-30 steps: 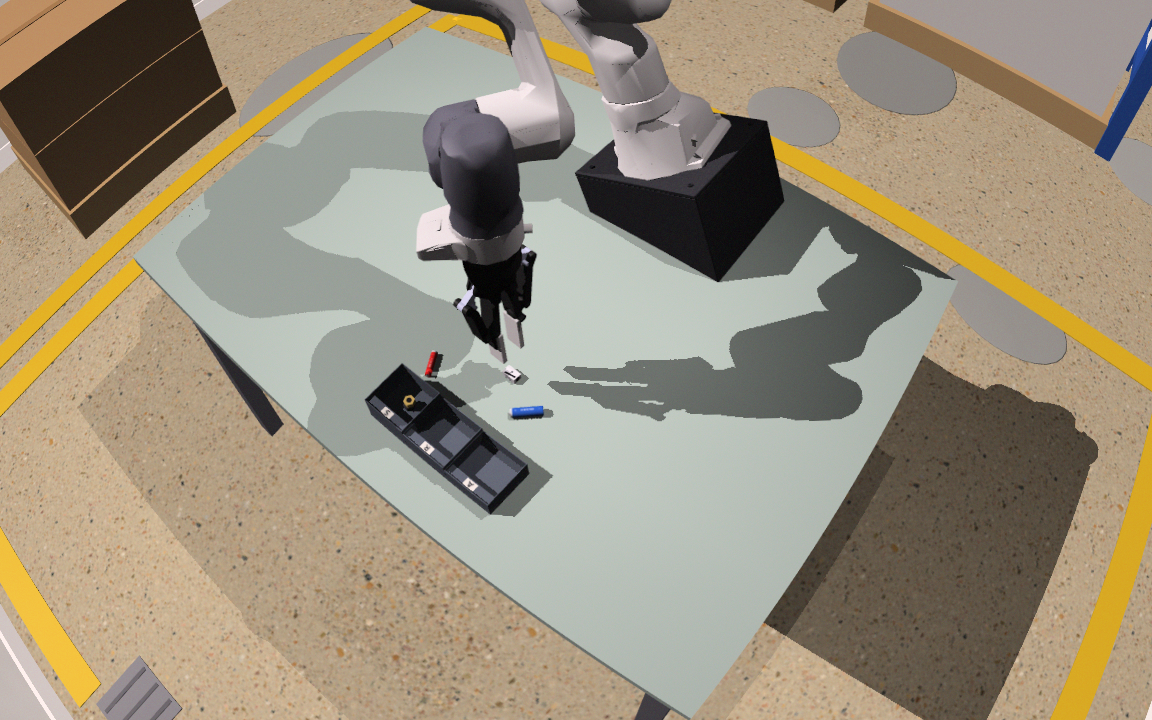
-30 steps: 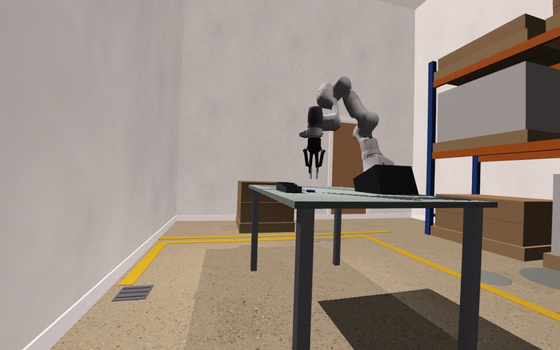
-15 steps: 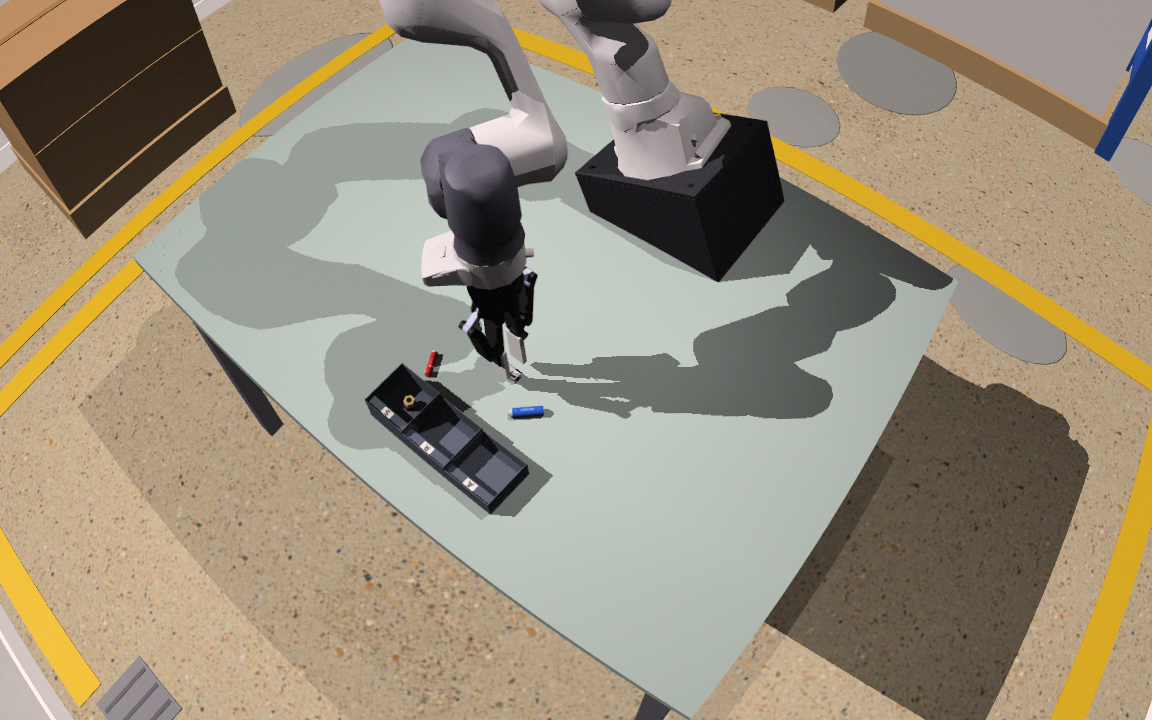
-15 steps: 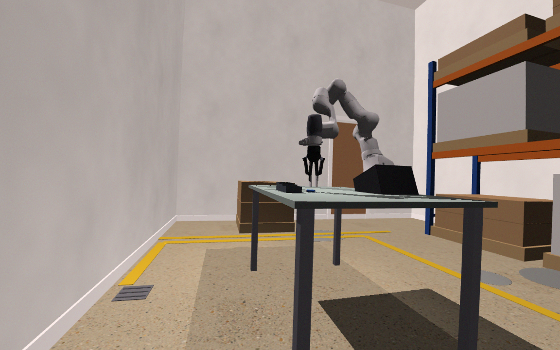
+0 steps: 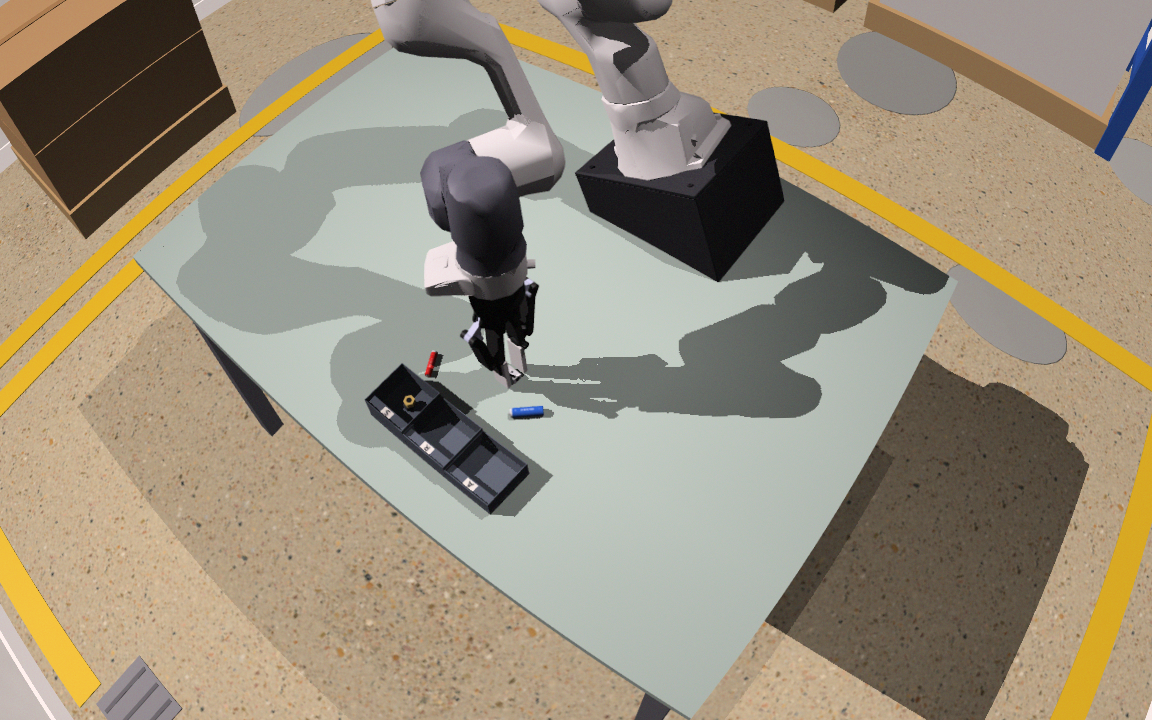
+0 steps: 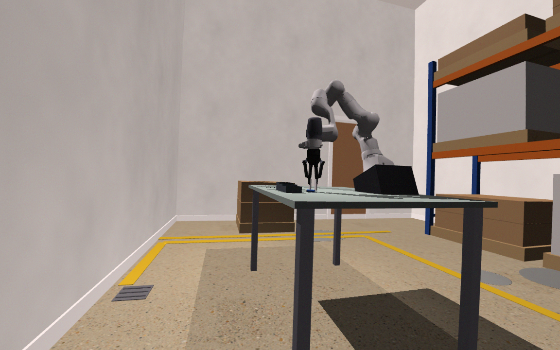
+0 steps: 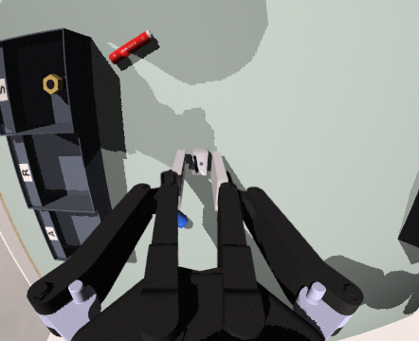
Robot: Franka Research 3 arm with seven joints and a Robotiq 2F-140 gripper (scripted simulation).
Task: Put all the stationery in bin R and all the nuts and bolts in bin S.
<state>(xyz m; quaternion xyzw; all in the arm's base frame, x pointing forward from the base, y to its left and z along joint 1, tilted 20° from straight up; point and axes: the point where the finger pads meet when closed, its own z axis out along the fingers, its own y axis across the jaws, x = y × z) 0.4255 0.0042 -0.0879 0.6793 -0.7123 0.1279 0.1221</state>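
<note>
While the small metal sharpener point(image 5: 516, 375) point(image 7: 200, 162) is being straddled on the table by the gripper point(image 5: 514, 372) point(image 6: 313, 187) point(image 7: 198, 163), slightly open and gripping nothing, a grasp is apparently being prepared, with gentle closing being required before carrying toward bin R point(image 5: 427, 446) point(image 7: 26, 172), at nine o'clock in wrist view.

In the wrist view a red cylinder point(image 5: 430, 363) point(image 7: 130, 46) lies beyond the jaws to the left and a blue cylinder point(image 5: 526, 411) point(image 6: 310, 190) point(image 7: 182, 220) near them, partly hidden, while a brown crate stack point(image 5: 128, 116) point(image 6: 265, 213) and a blue-posted rack point(image 5: 1144, 89) point(image 6: 430, 148) stand well apart from them.
</note>
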